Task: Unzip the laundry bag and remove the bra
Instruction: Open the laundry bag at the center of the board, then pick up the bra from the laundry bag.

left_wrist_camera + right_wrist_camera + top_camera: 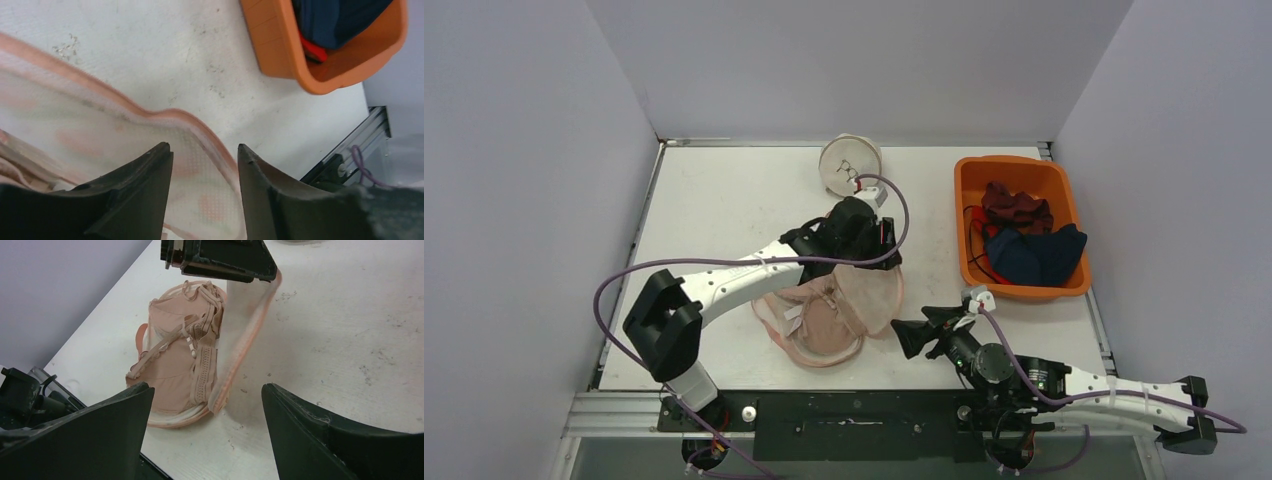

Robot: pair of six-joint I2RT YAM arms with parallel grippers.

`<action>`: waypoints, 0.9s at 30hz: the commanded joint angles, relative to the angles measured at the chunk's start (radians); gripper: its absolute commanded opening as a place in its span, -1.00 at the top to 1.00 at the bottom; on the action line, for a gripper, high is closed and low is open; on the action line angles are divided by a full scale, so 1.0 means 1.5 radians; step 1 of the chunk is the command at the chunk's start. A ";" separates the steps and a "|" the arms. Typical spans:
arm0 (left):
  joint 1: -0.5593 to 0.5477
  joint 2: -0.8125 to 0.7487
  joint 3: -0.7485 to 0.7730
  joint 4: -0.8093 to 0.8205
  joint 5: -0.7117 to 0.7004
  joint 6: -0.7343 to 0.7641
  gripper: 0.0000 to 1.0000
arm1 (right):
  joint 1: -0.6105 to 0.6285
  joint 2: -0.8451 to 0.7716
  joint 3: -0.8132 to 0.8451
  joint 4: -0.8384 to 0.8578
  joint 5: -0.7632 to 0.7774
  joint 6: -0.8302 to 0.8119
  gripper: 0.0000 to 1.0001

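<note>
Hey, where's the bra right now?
Top view: the bra lies in the opened laundry bag near the table's front edge, centre, just nearer than the left gripper and left of the right gripper.

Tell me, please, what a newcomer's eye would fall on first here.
The beige bra lying in the opened mesh laundry bag, front and centre, with the left gripper above the bag's raised flap. Next, the orange bin of dark clothes at the right, and the right gripper open, facing the bag.

A lab test cell; plain lilac walls (534, 150) box in a white, aluminium-framed table (724, 190).
</note>
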 commanded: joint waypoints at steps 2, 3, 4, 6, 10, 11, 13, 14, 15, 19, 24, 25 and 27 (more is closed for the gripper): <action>-0.002 -0.037 0.070 -0.009 0.001 0.002 -0.23 | 0.003 -0.020 0.035 -0.057 0.039 0.003 -0.63; -0.001 -0.055 0.068 -0.018 -0.019 0.005 -0.30 | 0.003 -0.021 0.036 -0.059 0.039 0.002 -0.63; 0.003 -0.085 0.062 -0.027 -0.033 0.006 -0.33 | 0.003 -0.020 0.037 -0.060 0.039 0.003 -0.63; 0.008 -0.143 0.037 -0.050 -0.065 0.001 -0.40 | 0.003 -0.013 0.041 -0.061 0.038 0.003 -0.63; 0.009 -0.329 -0.109 -0.065 -0.155 -0.025 -0.41 | 0.003 0.051 0.070 -0.045 0.037 -0.018 -0.60; 0.010 -0.381 -0.189 -0.061 -0.174 -0.046 -0.41 | 0.001 0.082 0.083 -0.040 0.038 -0.024 -0.59; 0.016 -0.481 -0.301 -0.067 -0.209 -0.105 -0.39 | -0.007 0.168 0.130 -0.044 0.045 -0.028 -0.57; 0.018 -0.530 -0.354 -0.076 -0.222 -0.136 -0.37 | -0.020 0.219 0.149 -0.042 0.041 -0.031 -0.55; 0.020 -0.572 -0.401 -0.082 -0.230 -0.169 -0.36 | -0.051 0.267 0.165 -0.033 0.015 -0.042 -0.52; 0.021 -0.721 -0.551 -0.106 -0.250 -0.286 -0.31 | -0.191 0.392 0.165 0.099 -0.142 -0.049 -0.35; 0.020 -0.829 -0.651 -0.108 -0.268 -0.364 -0.27 | -0.292 0.514 0.161 0.231 -0.233 -0.067 -0.19; 0.021 -0.835 -0.662 -0.107 -0.272 -0.376 -0.26 | -0.302 0.545 0.164 0.244 -0.239 -0.069 -0.16; 0.021 -0.838 -0.675 -0.106 -0.276 -0.386 -0.24 | -0.314 0.586 0.161 0.271 -0.255 -0.067 -0.12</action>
